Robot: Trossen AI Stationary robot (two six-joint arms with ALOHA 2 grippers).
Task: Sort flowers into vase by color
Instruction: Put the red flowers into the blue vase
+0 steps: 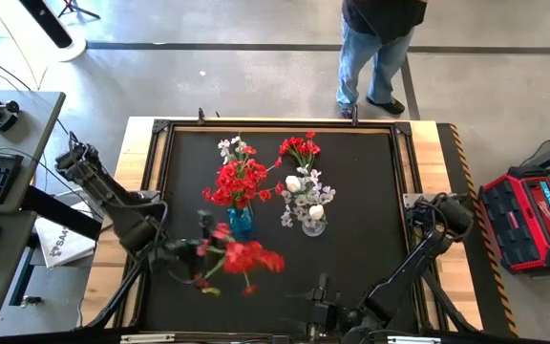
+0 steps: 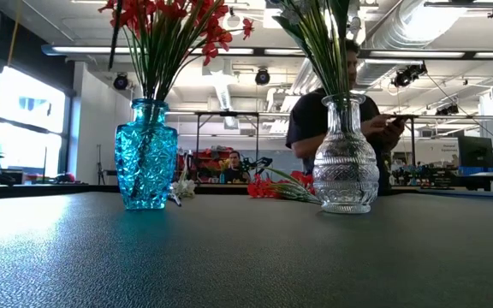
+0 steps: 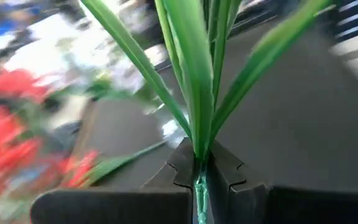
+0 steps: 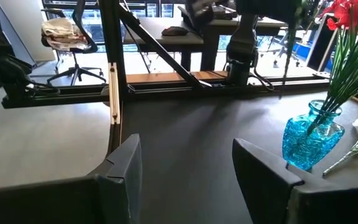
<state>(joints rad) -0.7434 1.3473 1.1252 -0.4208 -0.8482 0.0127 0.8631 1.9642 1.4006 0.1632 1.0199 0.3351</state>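
Currently, step in hand: the left gripper point(image 3: 201, 180) is pinching a red sprig point(image 1: 246, 256) by its green stem, carried above the worktop point(image 1: 370, 239) just beside the blue vase point(image 1: 241, 223), on the side nearer the robot.
Doing it well: judging by colour, this sprig belongs with the red bunch point(image 1: 240, 180) in the blue vase, so the stem tip should be brought over the vase mouth, the sprig tilted upright, then lowered among the stems already there without knocking the vase.
Risk: the neck looks narrow and crowded, so a slanted entry could catch on the rim.
Right gripper: the right gripper point(image 4: 185, 177) waits low at the near edge of the worktop, fingers spread and holding nothing.
Other flowers: the clear vase point(image 1: 313, 225) holds white blossoms; a red sprig point(image 1: 300, 148) and a white sprig point(image 1: 229, 146) lie on the worktop beyond the vases.
Materials: both vases are cut glass with faceted, bulbous bodies, the blue one squat, the clear one narrow-necked; the leaves are long, smooth, blade-shaped; the worktop is dark with a fine pebbled grain.
Background: a person point(image 1: 380, 48) stands beyond the far edge.
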